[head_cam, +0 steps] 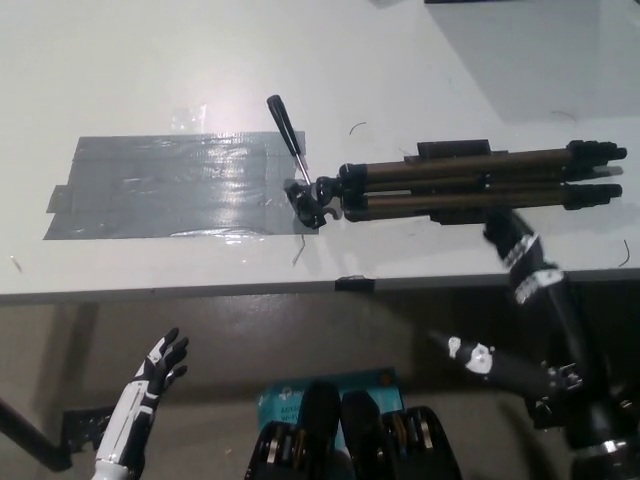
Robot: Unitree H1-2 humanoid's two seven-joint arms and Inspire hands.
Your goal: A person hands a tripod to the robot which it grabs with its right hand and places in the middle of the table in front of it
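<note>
A folded tripod (450, 185) with bronze legs lies flat on the white table (120, 60). Its black head (310, 200) rests at the right end of a grey tape patch (170, 185), its thin handle (286, 128) points up and left, and its feet (600, 170) lie at the far right. My black right hand (540, 335) is open below the tripod at the table's front right edge, apart from it; one fingertip (505, 240) reaches up over the tabletop. The white left hand (155, 375) rests open at the lower left, beneath the table edge.
The table's front edge (200, 290) crosses the picture, with a small black tab (355, 284) on it. A teal box (340, 385) lies on the floor below. Dark shapes stand on the floor at the lower right (550, 410).
</note>
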